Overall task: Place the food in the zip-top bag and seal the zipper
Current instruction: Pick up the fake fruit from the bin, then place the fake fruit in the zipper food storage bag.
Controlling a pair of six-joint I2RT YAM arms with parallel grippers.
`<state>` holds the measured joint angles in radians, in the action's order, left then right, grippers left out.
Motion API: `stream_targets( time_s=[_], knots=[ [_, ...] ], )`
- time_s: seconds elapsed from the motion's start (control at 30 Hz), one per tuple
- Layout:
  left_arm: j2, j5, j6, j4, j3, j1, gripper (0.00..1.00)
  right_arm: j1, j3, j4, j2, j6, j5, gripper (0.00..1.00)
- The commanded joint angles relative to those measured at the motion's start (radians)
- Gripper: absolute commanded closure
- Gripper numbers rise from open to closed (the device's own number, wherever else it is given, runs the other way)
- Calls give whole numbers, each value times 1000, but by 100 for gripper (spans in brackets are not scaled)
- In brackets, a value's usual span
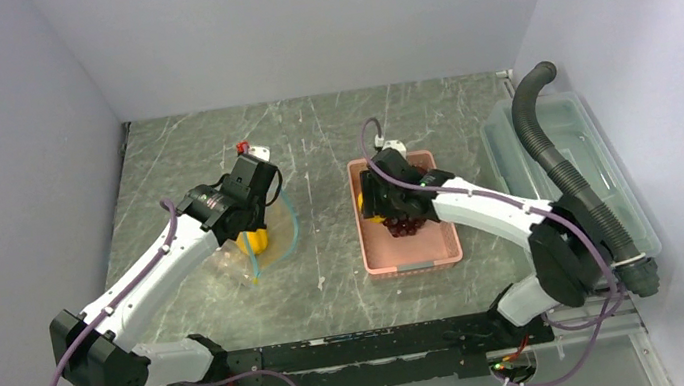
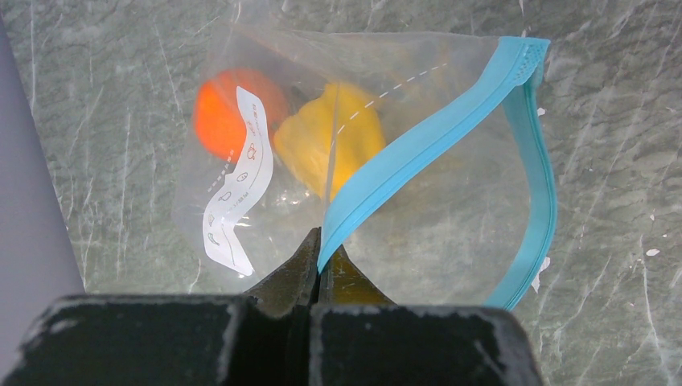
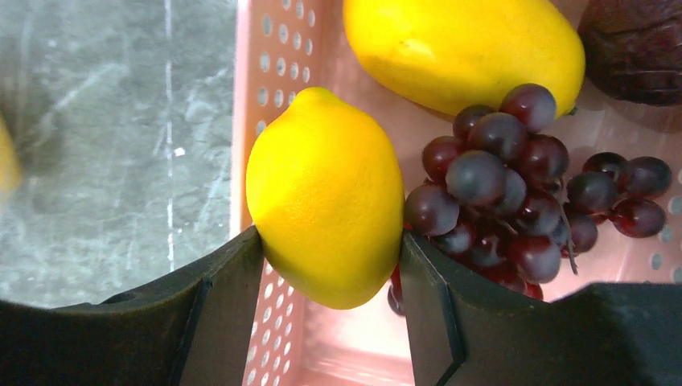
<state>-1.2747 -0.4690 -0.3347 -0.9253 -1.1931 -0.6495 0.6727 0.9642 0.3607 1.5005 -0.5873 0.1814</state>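
Note:
The clear zip-top bag (image 2: 450, 217) lies on the grey table, and its teal zipper (image 2: 418, 145) gapes open. Inside it lie a round orange fruit (image 2: 221, 112) and a yellow piece (image 2: 310, 141). My left gripper (image 2: 324, 241) is shut on the near zipper strip. In the top view it sits over the bag (image 1: 273, 251). My right gripper (image 3: 330, 240) is shut on a yellow lemon (image 3: 326, 197), with a finger pressed against each side, over the pink basket's left wall (image 3: 273, 48). Dark purple-red grapes (image 3: 499, 193) and a larger yellow fruit (image 3: 466, 48) lie in the basket.
The pink basket (image 1: 412, 256) stands mid-table, right of the bag. A rigid clear bin (image 1: 567, 171) sits at the far right under a black ribbed hose (image 1: 553, 143). A dark brownish thing (image 3: 635, 48) lies in the basket's corner. Walls close in the back and both sides.

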Motion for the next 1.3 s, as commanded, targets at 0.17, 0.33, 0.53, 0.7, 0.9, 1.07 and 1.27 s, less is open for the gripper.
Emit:
stream_targets(
  time_s=[0.17,0.33,0.53,0.7,0.9,1.07,1.27],
  knots=[
    [-6,-9,-1,5,-4,1,100,1,-14,30,-182,-5,8,66],
    [-4,-7,-1,7,-2,1,100,2,-22,15,-246,6,-52,66],
    [-3,-6,0,8,-3,1,100,29,-43,-74,-300,44,-164,66],
    [-3,-3,0,8,-4,1,100,90,-14,-114,-309,56,-207,66],
    [0,-4,0,8,-3,1,100,196,42,-160,-258,59,-193,66],
    [5,-4,1,7,-4,1,100,234,92,-188,-191,47,-185,65],
    [9,-8,1,8,-4,1,100,245,127,-261,-111,-16,-218,65]
  ],
)
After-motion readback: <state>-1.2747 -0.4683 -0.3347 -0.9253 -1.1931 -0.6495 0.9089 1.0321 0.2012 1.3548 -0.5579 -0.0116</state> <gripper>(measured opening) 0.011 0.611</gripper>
